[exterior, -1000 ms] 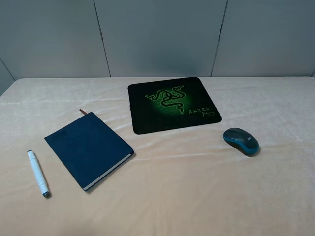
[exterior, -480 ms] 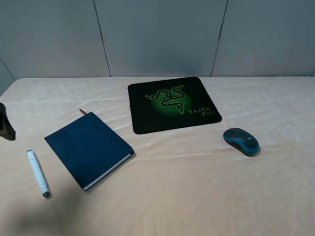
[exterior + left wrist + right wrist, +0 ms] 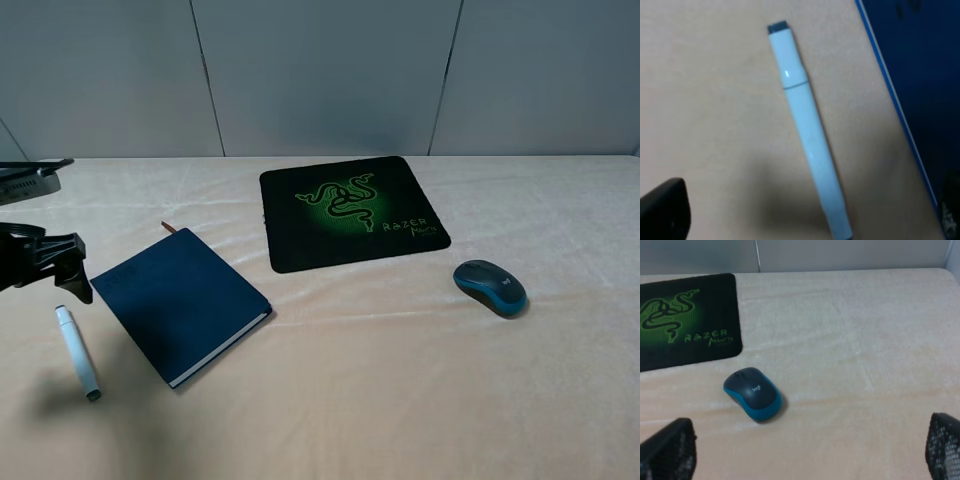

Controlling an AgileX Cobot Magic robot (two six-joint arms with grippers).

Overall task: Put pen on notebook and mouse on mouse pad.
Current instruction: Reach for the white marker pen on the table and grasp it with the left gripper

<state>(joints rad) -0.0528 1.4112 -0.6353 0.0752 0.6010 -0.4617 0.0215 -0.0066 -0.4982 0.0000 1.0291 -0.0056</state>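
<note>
The white pen (image 3: 77, 353) lies on the table left of the navy notebook (image 3: 180, 303). My left gripper (image 3: 62, 275) hovers open just above the pen's far end, touching nothing. In the left wrist view the pen (image 3: 810, 135) runs between the two dark fingertips (image 3: 662, 210), with the notebook (image 3: 920, 65) alongside. The blue-sided mouse (image 3: 490, 287) rests on the cloth, right of and nearer than the black Razer mouse pad (image 3: 300, 240). The right wrist view shows the mouse (image 3: 752, 392) and the pad (image 3: 715, 295) beyond my open right gripper (image 3: 805, 460), which is well short of the mouse.
A cream cloth covers the table (image 3: 400, 400). Grey wall panels (image 3: 320, 70) stand behind its far edge. A brown ribbon (image 3: 168, 228) pokes out of the notebook's far corner.
My left arm came in from the left edge and moved right, now over the pen's far end. Pen, notebook, mouse and pad have not moved.
</note>
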